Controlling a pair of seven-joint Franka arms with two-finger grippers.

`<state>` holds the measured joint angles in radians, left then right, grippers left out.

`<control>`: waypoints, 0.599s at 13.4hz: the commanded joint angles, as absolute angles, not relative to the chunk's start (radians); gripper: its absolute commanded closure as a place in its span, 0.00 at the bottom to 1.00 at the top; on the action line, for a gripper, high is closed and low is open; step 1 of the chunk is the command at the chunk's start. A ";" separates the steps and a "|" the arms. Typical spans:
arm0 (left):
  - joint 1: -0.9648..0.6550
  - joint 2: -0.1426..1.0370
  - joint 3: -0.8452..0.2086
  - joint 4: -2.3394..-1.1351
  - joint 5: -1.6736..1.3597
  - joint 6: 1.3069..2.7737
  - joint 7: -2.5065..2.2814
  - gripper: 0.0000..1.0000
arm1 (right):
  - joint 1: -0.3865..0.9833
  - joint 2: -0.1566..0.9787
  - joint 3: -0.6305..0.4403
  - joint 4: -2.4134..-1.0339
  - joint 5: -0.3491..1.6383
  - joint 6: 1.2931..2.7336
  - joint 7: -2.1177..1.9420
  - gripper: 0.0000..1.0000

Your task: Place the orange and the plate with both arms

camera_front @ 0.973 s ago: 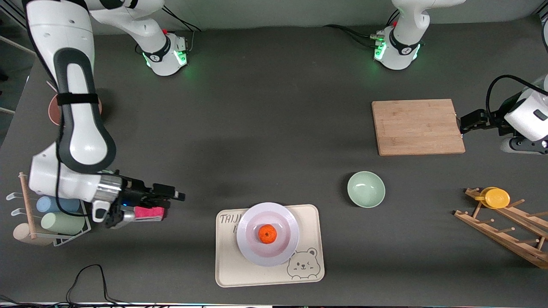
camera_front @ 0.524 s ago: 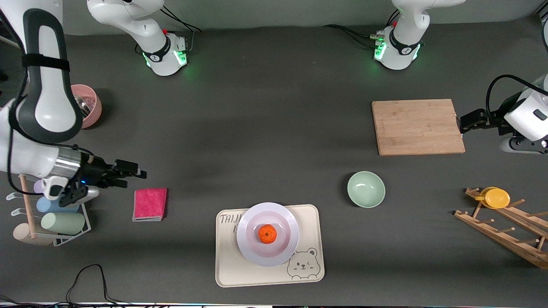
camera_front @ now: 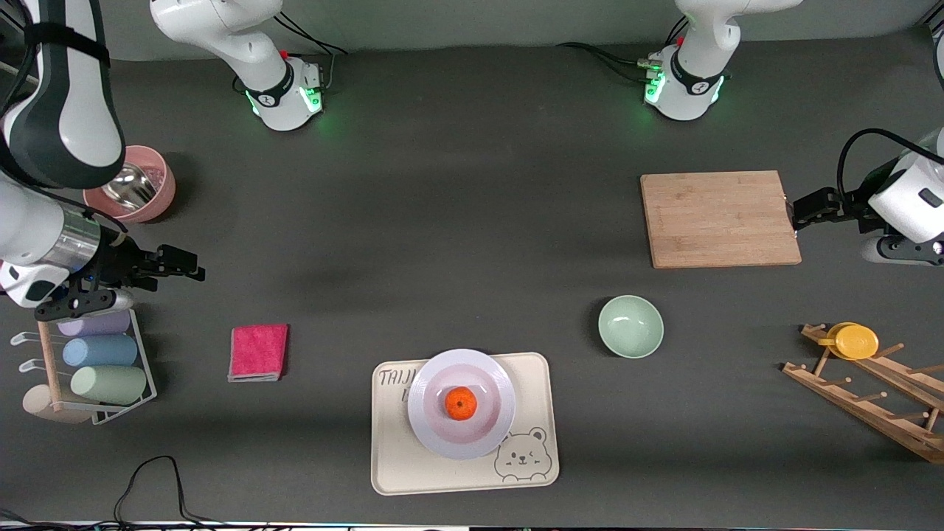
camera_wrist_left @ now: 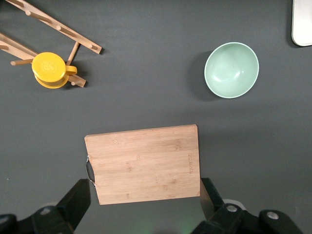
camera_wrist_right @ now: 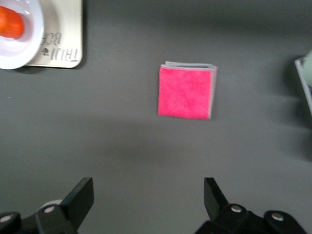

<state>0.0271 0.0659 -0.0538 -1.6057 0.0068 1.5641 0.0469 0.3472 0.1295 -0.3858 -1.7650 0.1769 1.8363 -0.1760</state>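
The small orange [camera_front: 462,403] sits in the middle of the white plate [camera_front: 430,424]. The plate rests on a cream bear tray [camera_front: 391,461] near the table's front edge. My right gripper [camera_front: 188,266] hangs open and empty over bare table between a pink bowl and a cup rack, well away from the plate. Its wrist view catches the orange [camera_wrist_right: 9,24] and the plate [camera_wrist_right: 27,51] at one corner, with the right gripper [camera_wrist_right: 147,190] wide apart. My left gripper [camera_front: 798,212] hovers open beside the cutting board's handle edge; its wrist view shows the left gripper [camera_wrist_left: 145,194] empty.
A folded pink cloth [camera_front: 258,352] lies between the cup rack [camera_front: 96,354] and the tray. A pink bowl [camera_front: 133,193] stands at the right arm's end. The cutting board [camera_front: 719,219], a green bowl [camera_front: 630,326] and a wooden rack with a yellow cup [camera_front: 855,341] occupy the left arm's end.
My right arm has drawn away from over the pink cloth toward the pink bowl, uncovering the cloth. The left arm, orange and plate have not moved.
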 commanded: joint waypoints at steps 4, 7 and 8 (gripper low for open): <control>0.012 0.049 -0.044 -1.611 0.017 1.551 0.040 0.00 | 0.371 0.081 -0.379 -1.700 0.057 1.680 -0.123 0.00; 0.012 0.049 -0.044 -1.611 0.017 1.551 0.040 0.00 | 0.393 0.081 -0.380 -1.654 0.034 1.652 -0.109 0.00; 0.012 0.051 -0.044 -1.611 0.017 1.551 0.040 0.00 | 0.393 0.083 -0.385 -1.652 0.037 1.652 -0.104 0.00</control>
<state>0.0270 0.0659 -0.0538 -1.6056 0.0068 1.5641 0.0469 0.3846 0.0841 -0.3824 -1.6763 0.0648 1.6762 -0.1390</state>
